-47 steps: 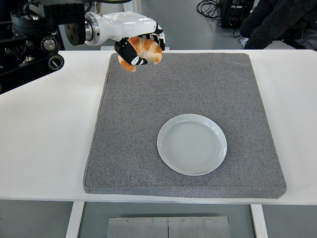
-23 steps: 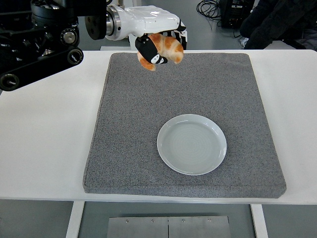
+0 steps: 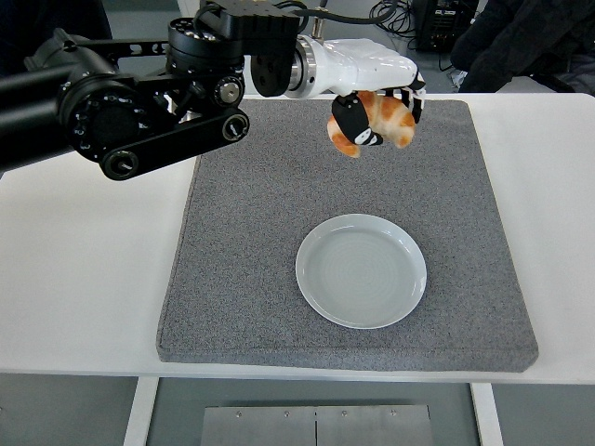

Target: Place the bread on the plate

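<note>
My left hand [image 3: 376, 119] is shut on the bread [image 3: 389, 123], a golden-brown croissant, and holds it in the air over the far right part of the grey mat [image 3: 251, 223]. The white plate [image 3: 361, 270] lies empty on the mat, nearer the front, below and slightly left of the bread. The black left arm [image 3: 139, 102] reaches in from the left edge across the far side of the table. The right arm is out of view.
The mat lies on a white table [image 3: 84, 260]. A person in dark clothing [image 3: 521, 37] sits beyond the table's far right corner. Cables and equipment lie on the floor behind the table.
My left hand has carried the bread to the right over the far part of the mat, and slightly nearer. More of the arm now reaches over the table. The plate has not moved.
</note>
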